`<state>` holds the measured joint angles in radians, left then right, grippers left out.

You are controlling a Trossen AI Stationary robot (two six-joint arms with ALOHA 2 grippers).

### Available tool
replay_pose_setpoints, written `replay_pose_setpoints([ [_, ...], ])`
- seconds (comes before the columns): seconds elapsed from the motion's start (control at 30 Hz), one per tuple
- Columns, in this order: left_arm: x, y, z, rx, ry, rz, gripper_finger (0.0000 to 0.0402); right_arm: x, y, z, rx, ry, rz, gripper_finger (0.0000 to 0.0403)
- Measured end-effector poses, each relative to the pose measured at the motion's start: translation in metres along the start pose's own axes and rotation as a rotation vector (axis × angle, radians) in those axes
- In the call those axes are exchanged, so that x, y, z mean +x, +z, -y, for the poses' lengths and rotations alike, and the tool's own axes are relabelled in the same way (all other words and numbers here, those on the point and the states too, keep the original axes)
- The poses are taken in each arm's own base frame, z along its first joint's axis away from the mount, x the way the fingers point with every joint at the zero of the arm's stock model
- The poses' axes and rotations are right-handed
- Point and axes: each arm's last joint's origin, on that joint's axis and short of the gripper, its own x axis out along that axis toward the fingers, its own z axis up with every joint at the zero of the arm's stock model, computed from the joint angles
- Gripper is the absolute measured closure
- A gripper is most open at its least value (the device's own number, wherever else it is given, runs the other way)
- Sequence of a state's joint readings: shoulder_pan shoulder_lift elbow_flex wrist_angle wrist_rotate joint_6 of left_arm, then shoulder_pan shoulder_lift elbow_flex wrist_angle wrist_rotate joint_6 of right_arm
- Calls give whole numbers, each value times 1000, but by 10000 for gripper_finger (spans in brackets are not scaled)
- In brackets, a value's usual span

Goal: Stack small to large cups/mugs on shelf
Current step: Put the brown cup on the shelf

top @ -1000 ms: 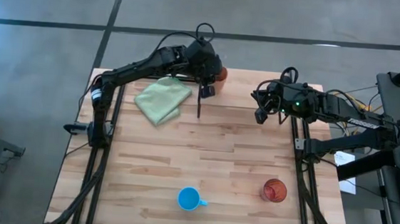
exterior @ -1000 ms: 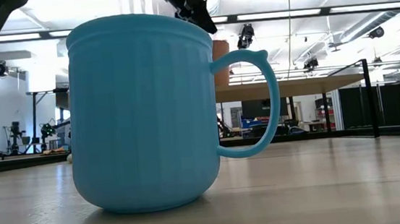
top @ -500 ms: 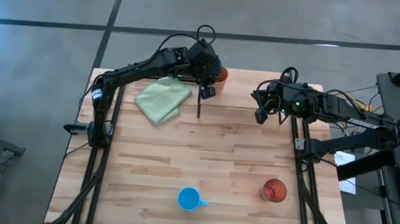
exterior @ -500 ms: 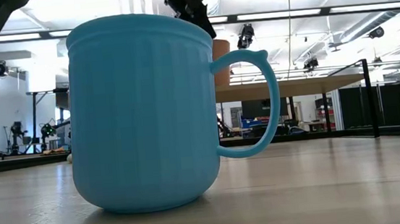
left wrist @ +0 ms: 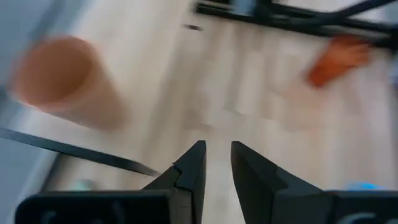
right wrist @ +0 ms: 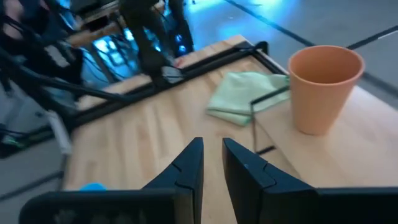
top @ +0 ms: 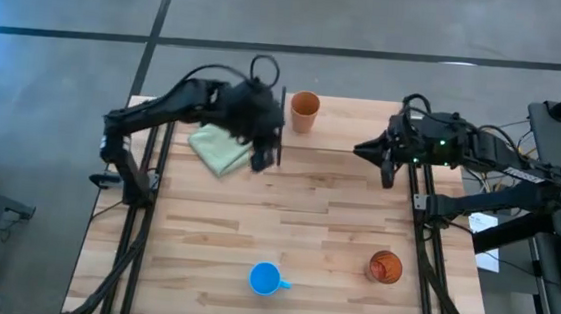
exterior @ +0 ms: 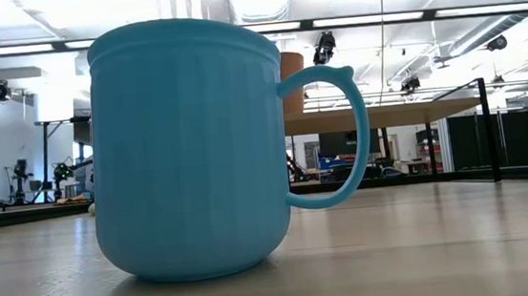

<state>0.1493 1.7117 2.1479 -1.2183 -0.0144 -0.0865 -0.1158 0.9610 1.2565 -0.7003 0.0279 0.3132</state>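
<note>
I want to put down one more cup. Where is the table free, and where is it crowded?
The wide middle of the table is bare, between the green cloth and the blue mug. The far edge is crowded: the left pincer by the cloth, the orange cup, the right pincer.

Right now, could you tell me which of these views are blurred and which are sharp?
Left wrist view: motion-smeared, so the orange cup and red cup are soft blobs. Right wrist view: fairly sharp on the orange cup and cloth. Low view: the blue mug is crisp, against bright ceiling lights. High view: clear.
</note>
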Motion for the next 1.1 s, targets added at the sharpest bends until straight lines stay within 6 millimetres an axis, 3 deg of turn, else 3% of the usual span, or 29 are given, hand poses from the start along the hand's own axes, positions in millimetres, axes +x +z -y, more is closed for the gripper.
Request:
replay_pose_setpoints([
  [0.2,-14,-21,51,-48,-120,-123,340,-6,5,-2,27,16,21,349],
  [0.43,7,-36,99,2,-179,-245,340,5,-1,0,88,25,-87,349],
  [0.6,16,-37,104,-70,-164,-270,340,4,-24,-1,146,72,-438,349],
  [0.83,15,-35,105,-100,-172,-241,340,4,-64,-5,165,-26,-956,348],
  [1.1,14,-34,104,-100,-168,-235,340,24,-82,-31,175,102,-1193,348],
])
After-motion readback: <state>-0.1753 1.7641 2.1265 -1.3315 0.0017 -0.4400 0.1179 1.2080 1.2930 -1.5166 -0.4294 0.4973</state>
